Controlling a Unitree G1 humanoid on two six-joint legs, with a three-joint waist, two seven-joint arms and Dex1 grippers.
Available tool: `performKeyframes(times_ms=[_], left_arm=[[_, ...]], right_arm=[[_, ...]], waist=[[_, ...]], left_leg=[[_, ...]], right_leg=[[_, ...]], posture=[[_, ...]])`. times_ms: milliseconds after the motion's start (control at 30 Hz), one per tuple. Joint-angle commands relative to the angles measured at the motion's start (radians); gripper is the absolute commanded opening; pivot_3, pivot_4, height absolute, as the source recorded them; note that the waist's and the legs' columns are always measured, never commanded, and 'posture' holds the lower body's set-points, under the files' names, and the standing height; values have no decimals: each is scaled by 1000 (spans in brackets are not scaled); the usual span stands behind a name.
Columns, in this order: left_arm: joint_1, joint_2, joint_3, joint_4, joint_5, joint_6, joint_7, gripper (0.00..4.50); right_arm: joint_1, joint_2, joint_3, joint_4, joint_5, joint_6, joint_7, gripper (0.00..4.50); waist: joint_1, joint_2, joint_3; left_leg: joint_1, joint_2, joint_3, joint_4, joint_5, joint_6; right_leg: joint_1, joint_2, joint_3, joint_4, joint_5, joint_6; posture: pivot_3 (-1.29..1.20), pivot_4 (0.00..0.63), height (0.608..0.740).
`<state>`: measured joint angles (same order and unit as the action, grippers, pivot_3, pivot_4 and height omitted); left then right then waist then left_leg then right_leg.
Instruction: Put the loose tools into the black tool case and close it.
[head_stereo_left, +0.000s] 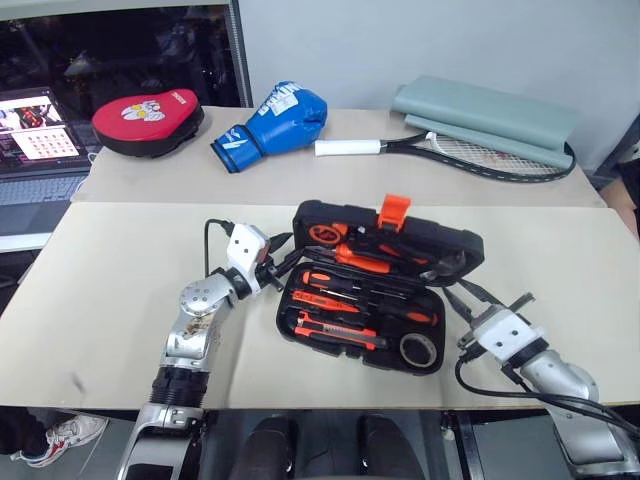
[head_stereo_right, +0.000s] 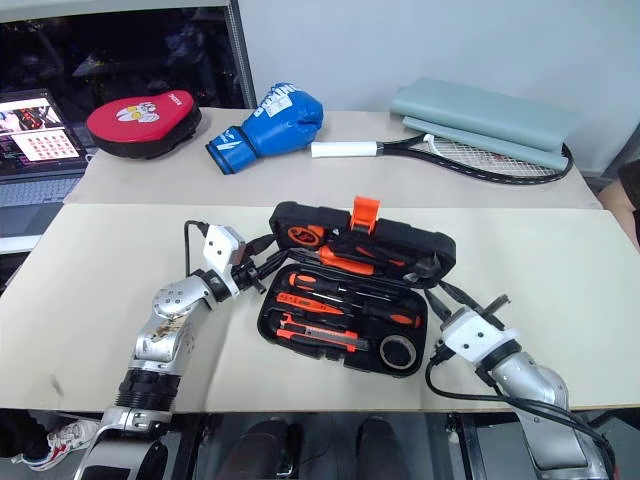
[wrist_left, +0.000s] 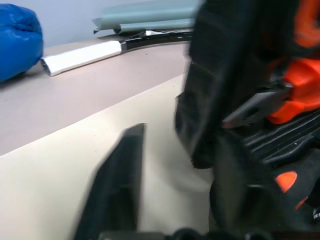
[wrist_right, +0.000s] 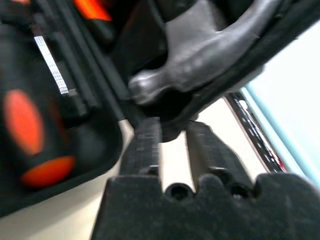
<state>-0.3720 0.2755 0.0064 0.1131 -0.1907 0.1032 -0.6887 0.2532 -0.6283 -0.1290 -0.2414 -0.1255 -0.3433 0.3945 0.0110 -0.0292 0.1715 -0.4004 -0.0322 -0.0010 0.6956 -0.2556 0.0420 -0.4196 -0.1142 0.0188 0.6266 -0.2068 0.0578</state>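
1. Tool case, black and hinged, is seen on the front desk with its lid half raised and an orange latch standing at the lid's top edge.
2. Loose tools are seen lying in the base: screwdrivers with orange-and-black handles, an orange-and-black utility knife along the near edge, and a roll of dark tape in the near right corner.
3. The left gripper is held just beside the case's left end, level with the lid's hinge side; its fingers are parted, and nothing is held between them.
4. The right gripper is placed at the case's right end, its tips right under the lid's corner; whether contact is made cannot be told. A narrow gap is seen between its fingers, with nothing gripped.
5. On the rear desk, well apart from the case, a red-and-black punch pad, a blue boxing glove and a tennis racket are laid.
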Motion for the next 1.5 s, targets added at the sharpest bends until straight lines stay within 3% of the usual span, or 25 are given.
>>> performKeyframes(times_ms=[33,100,167,233,300,400,500,600,633,733,933,967,1033,1233,1500], left_arm=[[33,41,37,-149,-64,64,-3,3978],[63,77,59,-200,-86,106,-9,4500],[83,155,108,-241,-140,199,-41,4500],[88,263,154,-259,-217,334,-108,4500],[81,348,154,-254,-266,421,-178,4500],[45,450,115,-213,-290,479,-293,4500],[-97,514,28,-57,-226,405,-435,4500],[-233,487,-40,95,-173,358,-478,4500],[-288,460,-69,156,-146,312,-496,4243],[-415,389,-137,304,-83,196,-564,3428],[-686,206,-261,678,70,-55,-651,1105],[-713,182,-269,727,87,-87,-659,797],[-756,138,-281,817,125,-157,-656,50],[-825,62,-326,976,230,-264,-665,50],[-817,88,-381,1009,332,-336,-788,50]], right_arm=[[155,-68,-70,-202,175,77,141,3110],[243,-111,-105,-274,296,183,225,3749],[423,-202,-204,-379,524,360,397,4383],[615,-270,-358,-467,741,511,576,4383],[689,-294,-458,-498,852,596,638,4383],[686,-303,-507,-520,896,663,653,4383],[593,-305,-450,-555,874,710,595,4383],[526,-299,-398,-578,842,741,562,3705],[504,-300,-370,-594,830,750,552,3243],[458,-307,-297,-632,790,769,528,2364],[326,-332,-105,-638,684,808,493,184],[305,-331,-79,-631,669,810,488,13],[261,-325,-30,-611,643,816,478,0],[106,-299,107,-511,496,804,416,0],[-16,-283,53,-366,430,768,398,0]], waist=[[1,0,0],[0,0,0],[-5,0,0],[-5,0,0],[-9,-2,-1],[-11,-3,-1],[-5,-3,-1],[6,-3,-1],[7,-3,-1],[14,-3,-1],[13,-5,-2],[12,-5,-2],[7,-5,-2],[0,-7,-1],[-10,-6,-2]], left_leg=[[0,0,0,0,0,0],[0,2,0,-1,-1,1],[0,4,0,-1,-1,1],[0,5,1,-1,-1,1],[1,10,0,-1,-1,1],[14,16,1,-1,-2,0],[18,16,1,-1,-6,-10],[15,15,0,-1,-5,-12],[14,15,1,-1,-3,-12],[11,13,1,0,1,-4],[-1,9,1,4,-5,1],[-4,8,1,6,-5,1],[-8,7,1,7,-6,3],[-8,7,1,8,-6,3],[-6,7,2,9,-7,3]], right_leg=[[0,0,0,0,0,0],[0,0,0,-1,0,0],[1,1,0,-2,0,0],[1,0,0,-1,0,0],[2,4,-2,-1,-2,-5],[16,7,-5,-4,-12,-6],[17,6,-5,-4,-14,-6],[16,6,-7,-4,-13,-5],[16,6,-6,-3,-13,-4],[16,6,-5,-2,-9,1],[7,5,-6,-3,-7,-2],[4,5,-6,-3,-7,-2],[-1,4,-5,-2,-7,-2],[-1,4,-5,-1,-8,-1],[1,4,-4,1,-7,-1]], posture=[[0,150,736],[0,150,736],[0,150,736],[0,150,736],[0,150,736],[0,150,736],[0,150,736],[0,150,736],[0,150,736],[0,150,736],[0,150,736],[0,150,736],[0,150,736],[0,150,736],[0,150,736]])
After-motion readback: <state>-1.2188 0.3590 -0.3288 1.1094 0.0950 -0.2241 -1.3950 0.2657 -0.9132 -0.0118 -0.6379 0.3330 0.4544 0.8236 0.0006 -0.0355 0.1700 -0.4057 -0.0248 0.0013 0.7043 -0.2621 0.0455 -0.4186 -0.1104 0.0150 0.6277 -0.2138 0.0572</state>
